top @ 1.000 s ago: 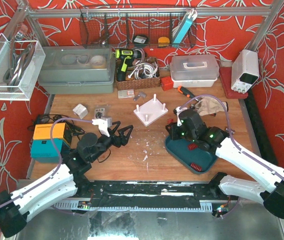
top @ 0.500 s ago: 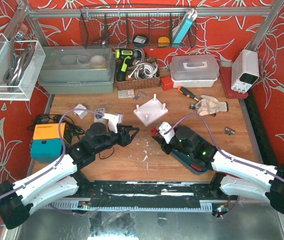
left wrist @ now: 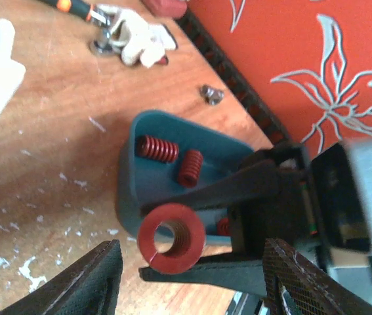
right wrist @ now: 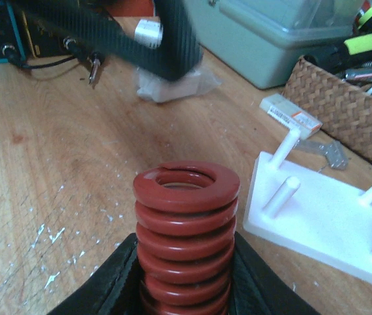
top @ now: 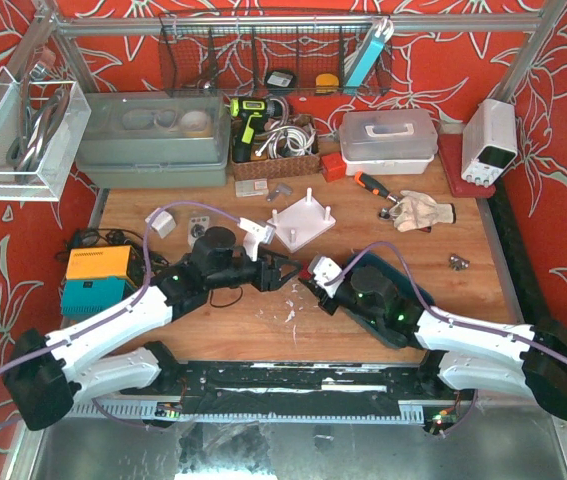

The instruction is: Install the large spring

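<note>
Right pincer (right wrist: pixel 186 279) clamped on large spring (right wrist: pixel 186 210): red coil, gripped at lower turns, long axis running straight out past fingertips. Left pincer (top: pixel 285 270) has fingers apart, facing spring's open end, just beside it, not touching. White peg board (right wrist: pixel 320 220) ahead and to right of right pincer, pegs upright. Both pincers near board; right one carries spring. Teal tray (left wrist: pixel 128 190) behind right pincer, holding two small springs (left wrist: pixel 157 148) on their sides, perhaps a third, mostly hidden.

The large spring (right wrist: pixel 186 223) is red, the tray (left wrist: pixel 220 140) teal, the peg board (right wrist: pixel 330 223) white, the desk (right wrist: pixel 61 164) brown wood-grain, and the wall (top: pixel 555 120) red with white flower outlines.
</note>
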